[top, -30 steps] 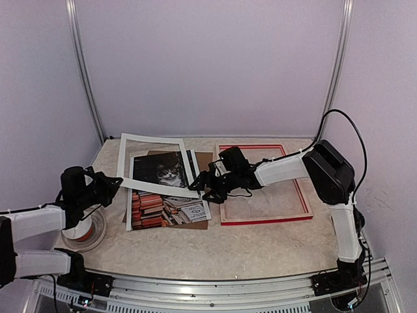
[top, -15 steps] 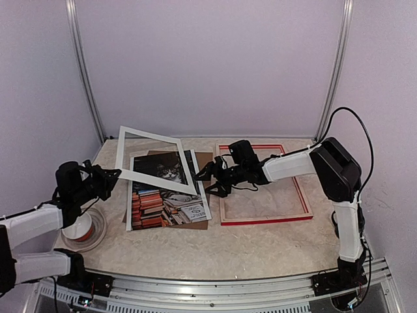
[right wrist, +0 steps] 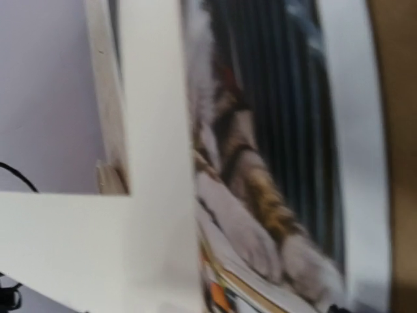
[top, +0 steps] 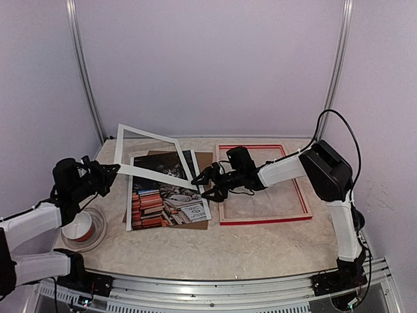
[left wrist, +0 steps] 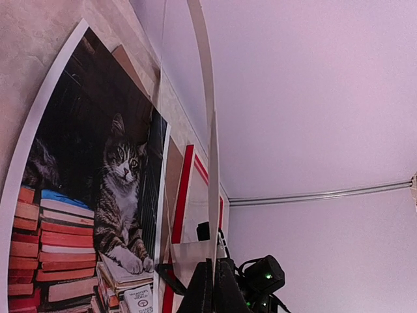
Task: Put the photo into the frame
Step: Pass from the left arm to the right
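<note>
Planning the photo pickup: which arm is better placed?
Right, probably: right gripper is open beside the photo, on the frame side; left gripper is shut on the white mat board.

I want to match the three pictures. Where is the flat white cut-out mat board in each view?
Top external: the flat white cut-out mat board, left of centre, tilted above the table.
Left wrist: the board edge-on, a thin white strip up the middle.
Right wrist: the board fills the left and bottom.
Shared landmark: the rectangular paper cat photo, visible in all three.
</note>
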Controlling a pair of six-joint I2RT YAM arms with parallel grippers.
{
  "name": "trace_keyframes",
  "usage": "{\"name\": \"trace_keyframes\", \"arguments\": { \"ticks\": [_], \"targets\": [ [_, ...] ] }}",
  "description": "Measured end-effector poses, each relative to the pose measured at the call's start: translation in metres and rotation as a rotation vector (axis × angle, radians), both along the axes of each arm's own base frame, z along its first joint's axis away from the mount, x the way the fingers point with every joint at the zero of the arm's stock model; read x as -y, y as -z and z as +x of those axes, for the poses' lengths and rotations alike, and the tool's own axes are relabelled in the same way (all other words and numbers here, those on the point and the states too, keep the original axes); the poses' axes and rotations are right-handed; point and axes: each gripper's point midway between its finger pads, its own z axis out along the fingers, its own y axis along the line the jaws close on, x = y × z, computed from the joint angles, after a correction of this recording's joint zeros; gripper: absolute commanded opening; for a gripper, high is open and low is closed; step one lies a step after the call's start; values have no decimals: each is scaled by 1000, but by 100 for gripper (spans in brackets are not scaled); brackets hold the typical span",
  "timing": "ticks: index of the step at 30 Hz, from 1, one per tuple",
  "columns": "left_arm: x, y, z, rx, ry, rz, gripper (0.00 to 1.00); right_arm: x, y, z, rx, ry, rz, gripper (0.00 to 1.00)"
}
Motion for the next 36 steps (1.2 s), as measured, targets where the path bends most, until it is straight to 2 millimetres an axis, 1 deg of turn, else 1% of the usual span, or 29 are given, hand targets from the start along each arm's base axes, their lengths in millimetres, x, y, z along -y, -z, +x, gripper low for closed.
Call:
{"name": "trace_keyframes", "arguments": {
  "ticks": [2,8,13,16,19,24,27,30,33,36],
  "targets": [
    [0,-1,0,4,0,-1,3,-4,-3,2,3,-2,31,77],
    [-1,-8,0,17,-2,-3,3,-18,-5,6,10,-25,136,76],
    [-1,-9,-1,17,2,-4,3,-29,-5,17,22,-30,175,76],
    [0,-6,-2,5,9,-5,3,-37,-18,26,53,-34,201,76],
    [2,-6,-5,-2,21,-6,4,-39,-34,39,86,-26,229,76],
    [5,-7,-11,-11,43,-9,4,-43,-46,54,113,-25,261,74],
    [6,-10,-15,-7,50,-8,4,-42,-44,65,112,-25,279,73],
    [7,-11,-19,-8,60,-6,4,-38,-35,72,98,-17,278,71],
    [9,-5,-22,-30,75,0,4,-33,-30,77,85,-13,273,68],
    [9,2,-24,-54,85,13,4,-28,-30,82,88,-10,271,65]
  ]
}}
